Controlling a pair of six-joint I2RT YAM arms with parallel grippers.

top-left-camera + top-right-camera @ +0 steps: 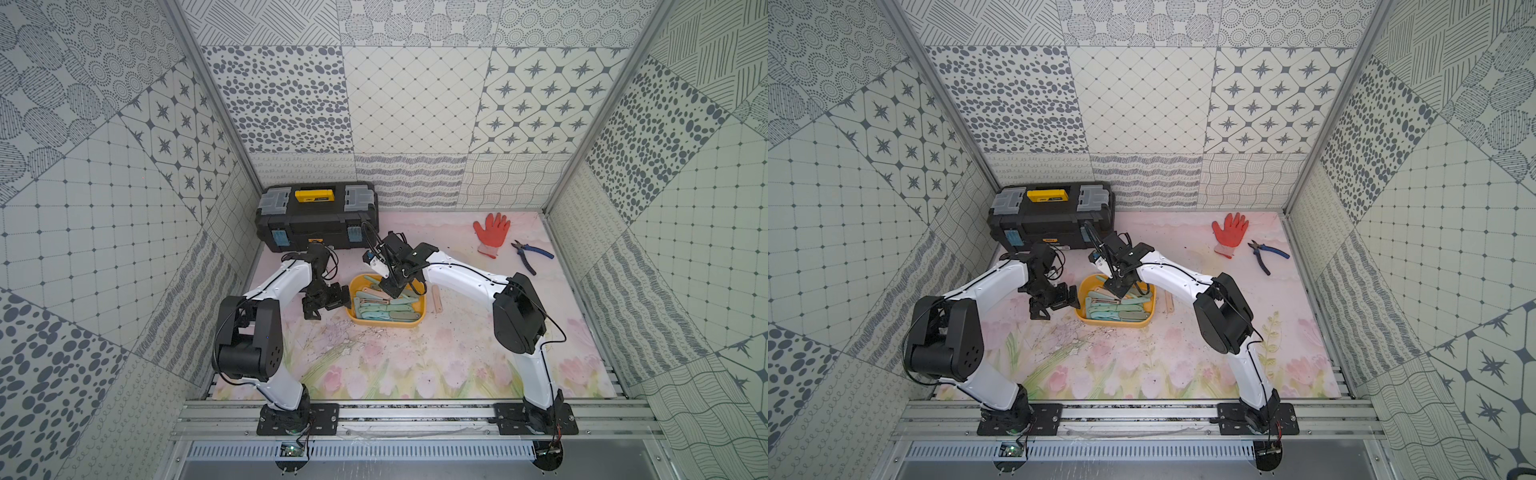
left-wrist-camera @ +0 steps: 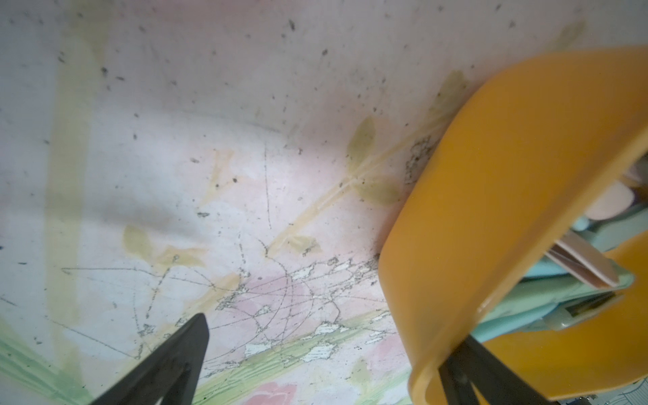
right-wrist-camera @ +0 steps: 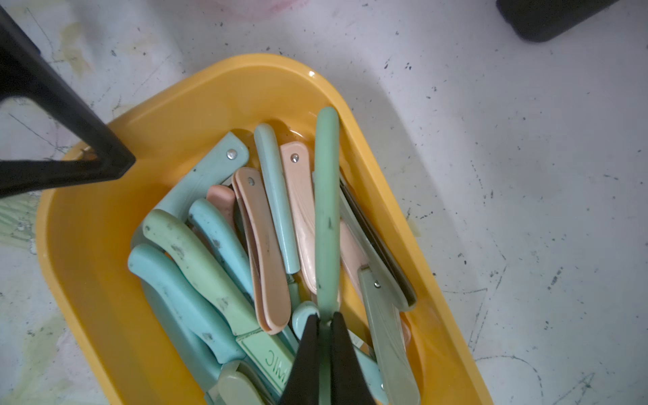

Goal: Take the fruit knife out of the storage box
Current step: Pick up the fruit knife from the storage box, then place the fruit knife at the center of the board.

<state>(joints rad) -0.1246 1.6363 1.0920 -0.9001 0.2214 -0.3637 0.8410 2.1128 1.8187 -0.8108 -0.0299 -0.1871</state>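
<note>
The yellow storage box (image 1: 388, 323) (image 1: 1113, 322) sits mid-table and holds several folding fruit knives with mint, blue and pink handles. In the right wrist view my right gripper (image 3: 326, 317) is shut on a slim green fruit knife (image 3: 327, 210), which lies over the pile and points toward the box's far rim (image 3: 245, 70). Both top views show that gripper (image 1: 390, 286) (image 1: 1119, 286) low over the box. My left gripper (image 1: 328, 301) (image 2: 326, 336) is open at the box's left end. One of its fingers (image 2: 466, 371) is past the yellow wall (image 2: 491, 210); the other is outside.
A black toolbox (image 1: 318, 216) with a yellow handle stands at the back left. An orange glove (image 1: 492, 232) and blue-handled pliers (image 1: 532, 253) lie at the back right. A beige knife (image 1: 436, 299) rests on the mat just right of the box.
</note>
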